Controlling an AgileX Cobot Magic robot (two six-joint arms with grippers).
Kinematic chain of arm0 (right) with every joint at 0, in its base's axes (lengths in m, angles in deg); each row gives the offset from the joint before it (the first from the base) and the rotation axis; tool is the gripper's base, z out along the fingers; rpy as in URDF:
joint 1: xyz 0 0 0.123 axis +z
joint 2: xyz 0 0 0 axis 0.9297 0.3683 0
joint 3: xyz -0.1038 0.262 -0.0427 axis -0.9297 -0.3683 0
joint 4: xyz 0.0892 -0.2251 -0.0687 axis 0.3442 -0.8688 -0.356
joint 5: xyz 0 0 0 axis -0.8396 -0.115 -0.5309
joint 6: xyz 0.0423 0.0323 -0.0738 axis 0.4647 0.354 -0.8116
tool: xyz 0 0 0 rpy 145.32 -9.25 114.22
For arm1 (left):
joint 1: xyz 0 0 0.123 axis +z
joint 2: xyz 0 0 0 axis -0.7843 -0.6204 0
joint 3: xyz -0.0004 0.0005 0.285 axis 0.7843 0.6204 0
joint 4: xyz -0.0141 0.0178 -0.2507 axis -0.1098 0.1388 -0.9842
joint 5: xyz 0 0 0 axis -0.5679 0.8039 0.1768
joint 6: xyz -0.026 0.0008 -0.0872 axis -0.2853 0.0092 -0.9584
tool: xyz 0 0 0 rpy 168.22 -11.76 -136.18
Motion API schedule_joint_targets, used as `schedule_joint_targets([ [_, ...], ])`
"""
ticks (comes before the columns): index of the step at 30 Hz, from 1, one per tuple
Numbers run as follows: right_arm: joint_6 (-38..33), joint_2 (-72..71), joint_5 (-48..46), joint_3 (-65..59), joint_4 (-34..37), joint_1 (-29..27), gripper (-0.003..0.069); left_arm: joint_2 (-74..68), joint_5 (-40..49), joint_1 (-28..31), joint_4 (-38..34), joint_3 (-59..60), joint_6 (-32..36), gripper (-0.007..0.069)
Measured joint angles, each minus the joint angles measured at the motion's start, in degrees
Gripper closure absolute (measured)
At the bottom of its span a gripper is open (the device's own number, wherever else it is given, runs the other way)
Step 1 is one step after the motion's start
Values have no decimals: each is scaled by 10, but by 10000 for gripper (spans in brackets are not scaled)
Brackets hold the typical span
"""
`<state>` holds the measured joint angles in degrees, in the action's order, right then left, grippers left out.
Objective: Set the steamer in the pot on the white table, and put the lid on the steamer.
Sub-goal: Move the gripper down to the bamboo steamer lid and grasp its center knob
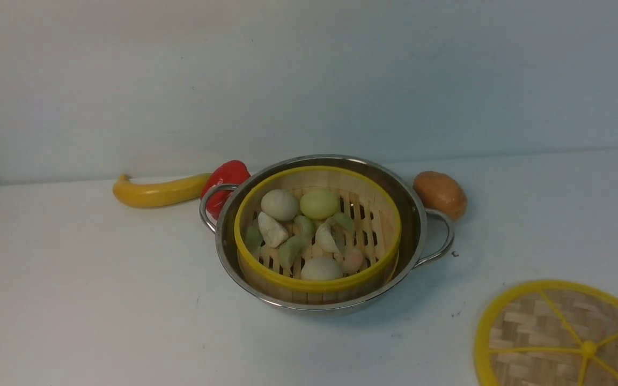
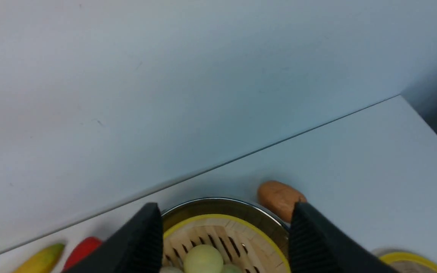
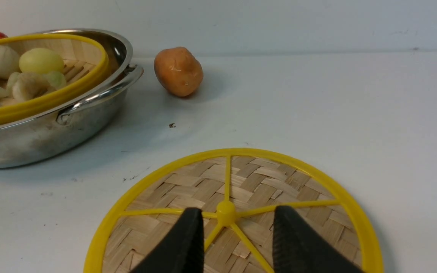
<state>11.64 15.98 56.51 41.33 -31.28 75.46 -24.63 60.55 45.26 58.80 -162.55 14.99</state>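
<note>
The steamer [image 1: 379, 230] is sitting inside the pot [image 1: 413, 214], its yellow rim showing just above the steel one and the buns [image 1: 280, 205] lying loose on its slats. So I am judging the first half of the job as done. I cannot tell whether the basket is resting quite flat.

The pot is standing near the middle of the tabletop [image 1: 100, 279]. The lid [image 1: 556, 332] is lying flat on the tabletop at about 4 o'clock from the pot, well apart from it and knob side up. That half is not yet done.

My right gripper [image 3: 237, 212] is hovering low over the lid with its jaws parted and nothing between them. The centre knob is showing just ahead of the gap. My left gripper [image 2: 225, 206] is hanging released high up, well short of the steamer, jaws spread wide and gripping nothing.

Further out, a potato [image 1: 440, 194] is lying just beside the pot's right handle at 2 o'clock. A red pepper [image 1: 228, 177] is sitting against the left handle at 10 o'clock, with a banana [image 1: 159, 192] stretching away beyond it.

Nothing is lying between lid and pot, so I am expecting a clear carry. My left gripper, high up and short of the steamer, is what I am reckoning could get in the lid's way.
</note>
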Motion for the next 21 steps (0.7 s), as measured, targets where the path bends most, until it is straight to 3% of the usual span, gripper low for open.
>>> schedule_joint_targets([
  [12,0,0,0,0,0,0,418,65,1,2,32,43,-14,204],
  [16,0,0,0,0,0,0,418,205,-1,2,70,156,-9,204],
  [21,0,0,0,0,0,0,418,473,-92,2,138,475,38,204],
])
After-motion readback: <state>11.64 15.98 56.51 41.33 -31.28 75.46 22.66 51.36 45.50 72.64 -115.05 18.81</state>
